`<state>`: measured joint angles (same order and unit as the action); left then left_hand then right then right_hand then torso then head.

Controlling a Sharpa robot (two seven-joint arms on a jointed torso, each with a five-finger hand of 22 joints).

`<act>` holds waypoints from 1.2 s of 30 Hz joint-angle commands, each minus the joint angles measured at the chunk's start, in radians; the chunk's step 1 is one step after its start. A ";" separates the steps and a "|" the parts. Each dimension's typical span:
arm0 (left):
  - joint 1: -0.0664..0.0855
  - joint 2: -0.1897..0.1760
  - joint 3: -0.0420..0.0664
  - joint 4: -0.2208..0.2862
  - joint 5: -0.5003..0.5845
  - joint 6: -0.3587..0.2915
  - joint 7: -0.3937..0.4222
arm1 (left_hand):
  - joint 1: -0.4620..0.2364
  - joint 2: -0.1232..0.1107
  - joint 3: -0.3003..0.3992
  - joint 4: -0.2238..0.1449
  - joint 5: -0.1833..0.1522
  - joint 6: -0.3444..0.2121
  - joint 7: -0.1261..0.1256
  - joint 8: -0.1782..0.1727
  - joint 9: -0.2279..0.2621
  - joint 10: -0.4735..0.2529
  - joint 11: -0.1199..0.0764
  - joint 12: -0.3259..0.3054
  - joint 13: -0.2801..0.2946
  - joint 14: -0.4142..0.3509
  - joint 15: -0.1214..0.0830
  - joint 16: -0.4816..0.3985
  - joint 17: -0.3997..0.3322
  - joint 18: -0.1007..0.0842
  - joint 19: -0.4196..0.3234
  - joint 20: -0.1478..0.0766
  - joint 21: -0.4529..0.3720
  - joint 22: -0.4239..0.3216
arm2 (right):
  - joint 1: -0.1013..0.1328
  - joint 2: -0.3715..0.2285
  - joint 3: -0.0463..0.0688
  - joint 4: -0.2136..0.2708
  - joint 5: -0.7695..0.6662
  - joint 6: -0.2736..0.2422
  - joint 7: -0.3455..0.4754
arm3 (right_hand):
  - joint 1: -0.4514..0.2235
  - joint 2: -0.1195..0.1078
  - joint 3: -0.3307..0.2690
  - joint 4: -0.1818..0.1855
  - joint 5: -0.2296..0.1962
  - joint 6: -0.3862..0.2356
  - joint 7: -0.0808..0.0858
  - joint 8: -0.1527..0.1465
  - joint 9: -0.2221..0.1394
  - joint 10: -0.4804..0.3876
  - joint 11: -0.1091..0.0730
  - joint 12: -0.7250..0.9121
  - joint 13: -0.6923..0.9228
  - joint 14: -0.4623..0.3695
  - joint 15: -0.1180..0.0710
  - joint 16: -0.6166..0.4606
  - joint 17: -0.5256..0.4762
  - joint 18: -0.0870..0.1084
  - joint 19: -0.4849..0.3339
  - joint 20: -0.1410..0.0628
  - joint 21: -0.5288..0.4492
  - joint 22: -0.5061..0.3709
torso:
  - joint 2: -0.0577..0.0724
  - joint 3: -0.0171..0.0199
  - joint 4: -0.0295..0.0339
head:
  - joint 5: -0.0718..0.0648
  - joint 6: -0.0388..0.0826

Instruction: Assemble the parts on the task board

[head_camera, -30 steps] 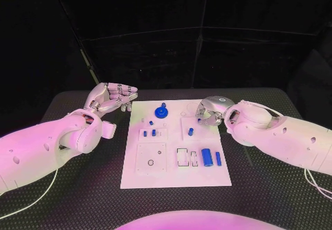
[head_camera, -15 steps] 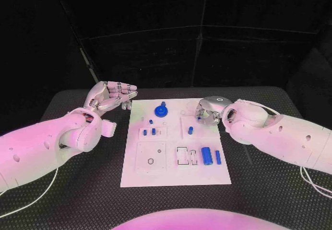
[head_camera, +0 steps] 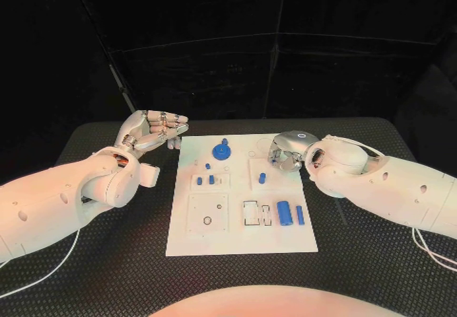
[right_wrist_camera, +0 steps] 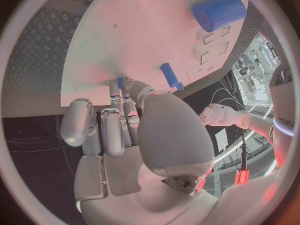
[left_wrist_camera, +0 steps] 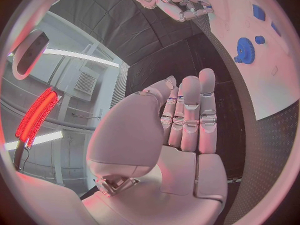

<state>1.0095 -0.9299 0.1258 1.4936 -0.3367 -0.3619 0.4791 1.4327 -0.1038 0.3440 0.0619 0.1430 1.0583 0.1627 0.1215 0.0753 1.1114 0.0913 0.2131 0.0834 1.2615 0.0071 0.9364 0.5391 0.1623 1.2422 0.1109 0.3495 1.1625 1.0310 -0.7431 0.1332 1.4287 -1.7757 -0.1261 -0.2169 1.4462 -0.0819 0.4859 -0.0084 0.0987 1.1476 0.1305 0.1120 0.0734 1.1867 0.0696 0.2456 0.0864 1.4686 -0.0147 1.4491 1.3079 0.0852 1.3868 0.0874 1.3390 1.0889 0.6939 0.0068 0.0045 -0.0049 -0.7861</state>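
The white task board (head_camera: 238,228) lies mid-table. On it are a blue gear (head_camera: 222,152), a thick blue cylinder (head_camera: 284,211) beside a slim blue bar (head_camera: 300,215), a blue peg (head_camera: 262,177) and small blue pieces (head_camera: 205,179). My right hand (head_camera: 290,150) hovers over the board's far right corner. In the right wrist view its fingertips (right_wrist_camera: 115,92) and thumb are just above the board (right_wrist_camera: 144,35), closing around a small blue part (right_wrist_camera: 120,82); the peg (right_wrist_camera: 169,76) and the cylinder (right_wrist_camera: 219,12) lie beyond. My left hand (head_camera: 152,132) is raised off the board's far left corner, holding nothing.
Black textured table (head_camera: 105,251) surrounds the board on all sides. The left wrist view shows the gear (left_wrist_camera: 245,49), the board (left_wrist_camera: 275,85) and my right hand (left_wrist_camera: 181,2) in the distance. Recessed slots (head_camera: 252,214) sit near the cylinder.
My right hand has shifted slightly left and toward the board's far edge. The left hand and the loose parts have stayed put.
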 commanded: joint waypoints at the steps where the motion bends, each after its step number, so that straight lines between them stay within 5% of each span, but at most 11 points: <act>1: 0.001 0.000 0.001 -0.001 0.006 0.013 -0.002 | -0.001 0.004 0.007 -0.002 0.001 0.002 0.000 0.005 -0.001 0.003 0.002 0.005 -0.001 -0.010 0.001 -0.008 -0.002 0.019 -0.008 -0.002 -0.005 -0.001 | -0.003 -0.007 -0.003 0.012 -0.018 -0.029 -0.016 | -0.005 0.005 0.024 -0.010 0.001 0.008 0.001 -0.001 -0.002 0.022 -0.012 -0.010 0.000 0.056 -0.007 0.002 0.016 0.003 0.005 -0.004 0.007 0.002 | 0.000 0.0008 -0.0002 | 0.001 -0.001; 7: 0.000 -0.002 0.001 -0.005 0.006 0.014 -0.010 | -0.003 0.001 0.008 -0.004 0.001 -0.011 0.008 -0.001 -0.004 -0.008 0.008 0.003 -0.004 -0.013 0.005 -0.016 -0.008 0.019 -0.011 0.000 -0.010 -0.007 | -0.003 -0.039 -0.002 0.057 -0.029 -0.084 -0.015 | -0.016 -0.004 0.036 -0.015 -0.001 0.009 0.002 -0.004 -0.002 0.025 -0.011 -0.015 0.000 0.055 -0.007 -0.001 0.011 0.003 0.005 -0.004 0.008 0.003 | -0.006 -0.0020 -0.0006 | 0.001 0.003; 22: -0.001 0.005 0.001 -0.012 0.006 0.018 -0.015 | -0.004 0.001 0.010 -0.006 0.001 -0.016 0.011 -0.002 -0.005 -0.014 0.011 0.003 -0.004 -0.015 0.007 -0.021 -0.011 0.018 -0.013 0.001 -0.013 -0.010 | -0.002 -0.082 0.002 0.236 0.044 -0.176 0.023 | -0.023 -0.015 0.059 -0.030 0.004 0.007 0.004 -0.011 -0.004 0.025 -0.009 -0.025 -0.001 0.054 -0.006 -0.001 0.010 0.003 0.005 -0.004 0.010 0.005 | -0.007 -0.0021 0.0002 | 0.010 0.005; 27: -0.001 0.007 0.001 -0.008 0.006 0.019 -0.016 | -0.004 0.000 0.010 -0.006 0.001 -0.018 0.012 -0.003 -0.005 -0.016 0.012 0.003 -0.005 -0.015 0.008 -0.022 -0.012 0.018 -0.014 0.002 -0.014 -0.010 | -0.002 -0.055 0.001 0.265 0.080 -0.179 0.051 | -0.024 -0.017 0.064 -0.033 0.006 0.007 0.005 -0.013 -0.004 0.024 -0.008 -0.028 -0.001 0.054 -0.005 0.000 0.011 0.003 0.005 -0.004 0.010 0.006 | -0.006 -0.0026 0.0014 | 0.025 0.001; 36: -0.001 0.018 0.001 -0.001 0.006 0.024 -0.020 | -0.004 0.001 0.010 -0.006 0.001 -0.019 0.013 -0.003 -0.005 -0.017 0.012 0.003 -0.005 -0.016 0.008 -0.023 -0.012 0.018 -0.014 0.002 -0.015 -0.011 | -0.019 0.031 -0.001 0.252 0.102 -0.147 0.091 | -0.028 -0.020 0.073 -0.039 0.012 0.005 0.007 -0.016 -0.005 0.023 -0.006 -0.032 -0.001 0.055 -0.004 0.000 0.012 0.003 0.005 -0.003 0.011 0.007 | -0.006 -0.0033 0.0015 | 0.080 -0.018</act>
<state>1.0071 -0.9134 0.1257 1.4883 -0.3351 -0.3512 0.4593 1.4327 -0.1038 0.3494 0.0564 0.1430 1.0455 0.1753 0.1214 0.0713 1.0987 0.1039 0.2131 0.0797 1.2544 0.0144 0.9176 0.5285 0.1620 1.2351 0.1107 0.3380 1.1532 1.0154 -0.7145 0.1329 1.6851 -1.6992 -0.2757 -0.1633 1.4245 -0.0959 0.5543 -0.0470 0.1060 1.1514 0.1343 0.1006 0.0700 1.1902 0.0731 0.2168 0.0843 1.4686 -0.0146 1.4491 1.3075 0.0853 1.3867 0.0874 1.3471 1.0952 0.6879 0.0038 0.0058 0.0629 -0.7980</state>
